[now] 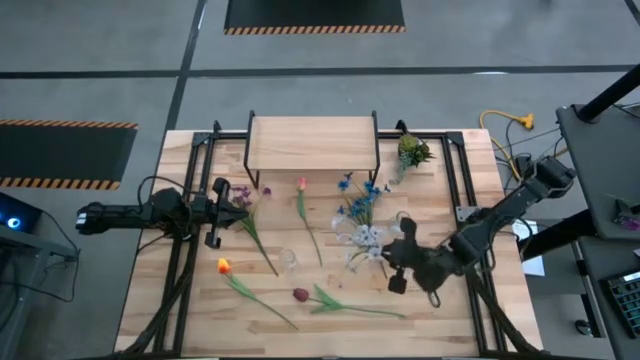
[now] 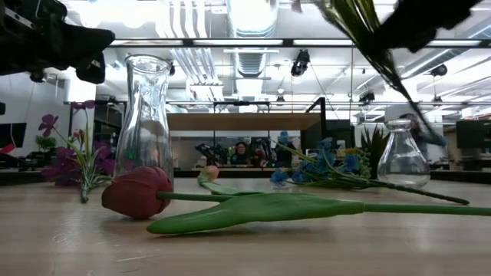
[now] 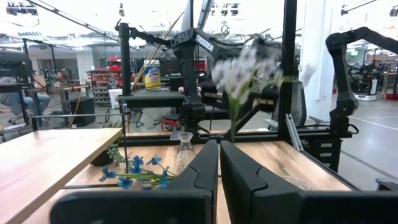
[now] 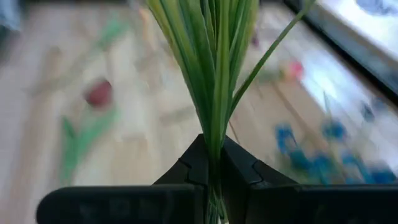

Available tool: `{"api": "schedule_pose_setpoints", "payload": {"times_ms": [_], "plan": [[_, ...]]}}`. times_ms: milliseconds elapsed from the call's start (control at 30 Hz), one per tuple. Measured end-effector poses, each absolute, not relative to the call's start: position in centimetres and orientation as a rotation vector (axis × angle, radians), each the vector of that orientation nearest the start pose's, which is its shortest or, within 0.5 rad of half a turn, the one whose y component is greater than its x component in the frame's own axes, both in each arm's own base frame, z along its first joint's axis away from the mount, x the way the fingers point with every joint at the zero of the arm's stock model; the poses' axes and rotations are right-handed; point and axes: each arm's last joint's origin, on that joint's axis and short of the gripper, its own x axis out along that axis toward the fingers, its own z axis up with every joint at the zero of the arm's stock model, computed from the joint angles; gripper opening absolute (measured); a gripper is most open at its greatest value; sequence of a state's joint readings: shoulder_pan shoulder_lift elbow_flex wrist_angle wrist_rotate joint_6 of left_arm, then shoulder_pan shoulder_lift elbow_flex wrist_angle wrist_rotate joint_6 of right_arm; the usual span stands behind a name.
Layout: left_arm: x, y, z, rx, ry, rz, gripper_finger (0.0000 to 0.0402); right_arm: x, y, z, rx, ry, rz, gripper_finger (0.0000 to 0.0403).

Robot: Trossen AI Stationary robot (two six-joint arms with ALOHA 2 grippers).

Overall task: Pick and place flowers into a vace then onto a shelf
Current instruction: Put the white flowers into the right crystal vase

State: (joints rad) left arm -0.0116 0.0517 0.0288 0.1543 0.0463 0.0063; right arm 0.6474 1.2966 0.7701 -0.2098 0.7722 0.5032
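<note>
My right gripper [image 1: 385, 255] is shut on a pale white flower [image 1: 365, 240], held up over the table's right half; its bloom [image 3: 245, 68] shows blurred in the left wrist view. On the tabletop lie purple [image 1: 243, 196], pink [image 1: 302, 186], blue [image 1: 357, 203], orange [image 1: 223, 265] and dark red [image 2: 138, 192] flowers. A tall clear vase [image 2: 149, 115] stands near the middle and a squat one [image 2: 403, 159] farther right. The shelf [image 1: 313, 143] stands at the far edge. My left gripper [image 3: 219, 146] waits shut at the table's left, holding nothing. My right gripper pinches the white flower's bundle of green stems and leaves [image 4: 214, 152] between its two fingers [image 4: 245, 168]. The leaves fan out beyond the fingertips. The flower is lifted clear of the table and tilted, its stem [image 2: 376, 50] slanting across the low view.
A stubby yellow-green tuft [image 1: 413, 150] sits at the far right beside the shelf. Black frame rails [image 1: 455, 170] run along the table's left and right sides. Bare wood shows along the near edge [image 1: 330, 335].
</note>
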Motion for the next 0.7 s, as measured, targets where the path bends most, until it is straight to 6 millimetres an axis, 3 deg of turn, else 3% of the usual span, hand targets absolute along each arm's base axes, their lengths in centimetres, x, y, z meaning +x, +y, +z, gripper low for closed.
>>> {"api": "schedule_pose_setpoints", "payload": {"times_ms": [167,300,467,700], "plan": [[9.9,-0.2,18.4,0.004,-0.131,-0.058,0.0000,21.1,12.4,23.0,-0.096,0.276,-0.089,0.0013],[9.8,-0.2,18.4,0.004,-0.131,-0.058,0.0000,20.0,10.2,23.4,-0.141,0.104,-0.017,0.0013],[9.8,-0.2,18.4,0.004,-0.132,-0.058,0.0000,19.1,7.2,24.4,-0.154,0.046,0.000,0.0013],[9.8,-0.2,18.4,0.004,-0.132,-0.058,0.0000,17.1,4.7,25.1,-0.225,0.091,-0.011,0.0013]]}}
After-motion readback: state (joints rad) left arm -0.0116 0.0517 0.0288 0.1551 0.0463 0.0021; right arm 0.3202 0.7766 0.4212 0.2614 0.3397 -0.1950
